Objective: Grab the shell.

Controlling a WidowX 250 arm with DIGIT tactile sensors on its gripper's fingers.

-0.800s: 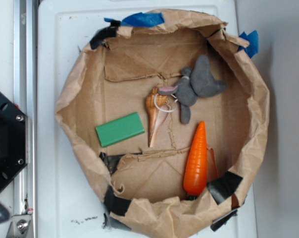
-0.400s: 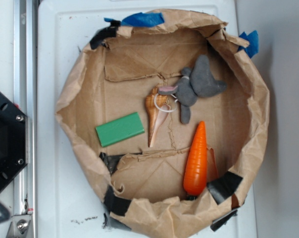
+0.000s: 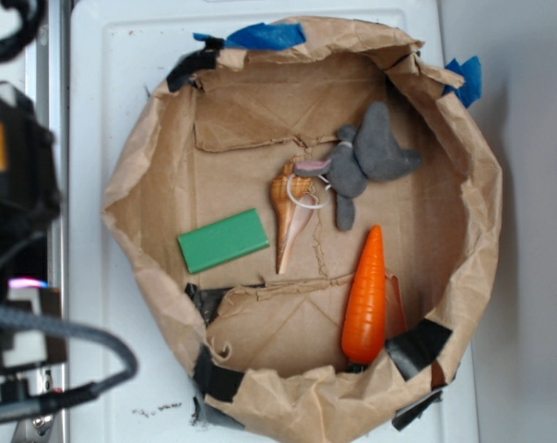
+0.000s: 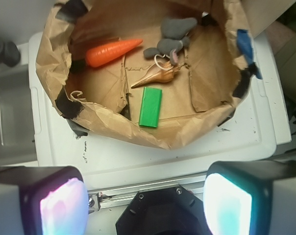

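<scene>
Black robot arm (image 3: 16,175) bearing an orange marking, with thick grey cables looping below it. Pincer (image 4: 143,198): two bulky grey fingers (image 4: 37,200) with glossy translucent pads tinted pink and teal; the black screwed plate seen between them is a separate mount by the rail.

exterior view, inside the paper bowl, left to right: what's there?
green block → shell → grey plush animal. The orange carrot overlaps the plush's span, so its place in the order is unclear.
</scene>
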